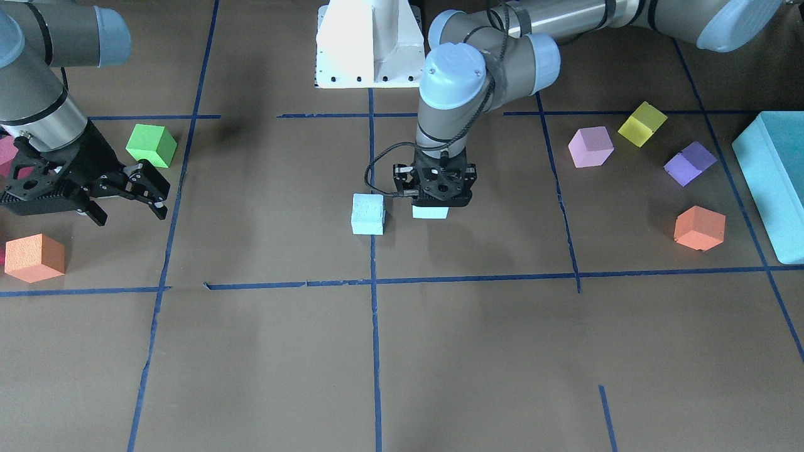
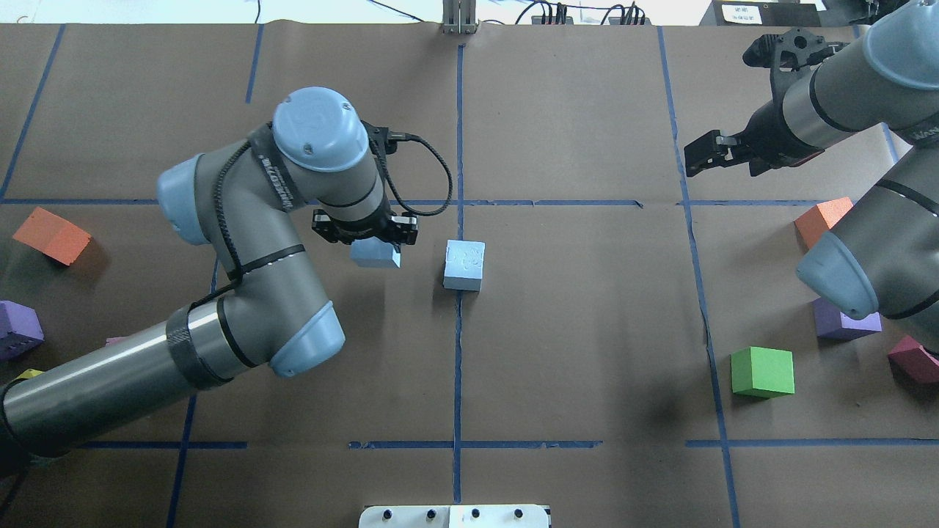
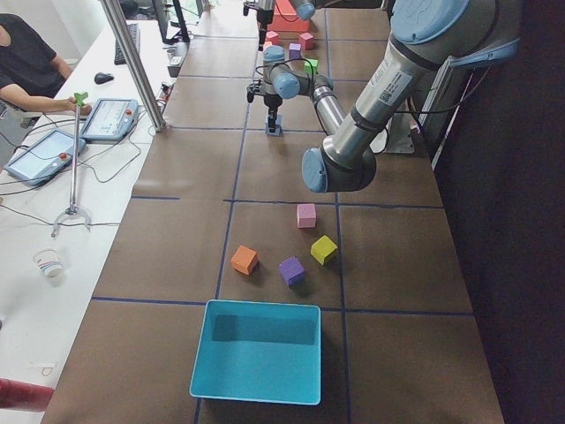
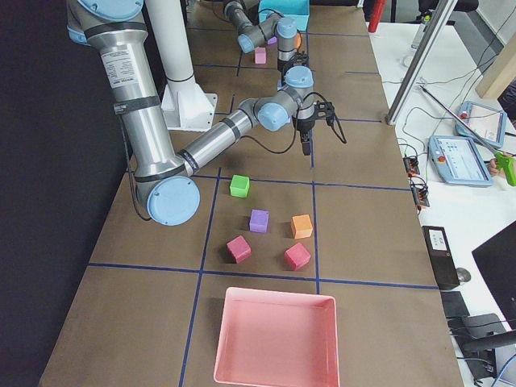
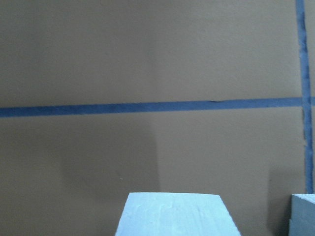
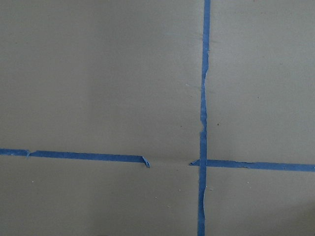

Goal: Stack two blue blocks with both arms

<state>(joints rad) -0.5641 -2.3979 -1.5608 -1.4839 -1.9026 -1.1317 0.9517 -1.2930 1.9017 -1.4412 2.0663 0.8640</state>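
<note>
Left tool clenched on blue block, just beside second blue block on surface; right tool released, empty. My worry: lateral move too low shoves second blue block aside

Brown counter, gridded with blue tape, carrying a blue block, a green cube and a teal box.

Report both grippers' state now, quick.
Left gripper: closed, holding a blue block.
Right gripper: open, empty.
</note>
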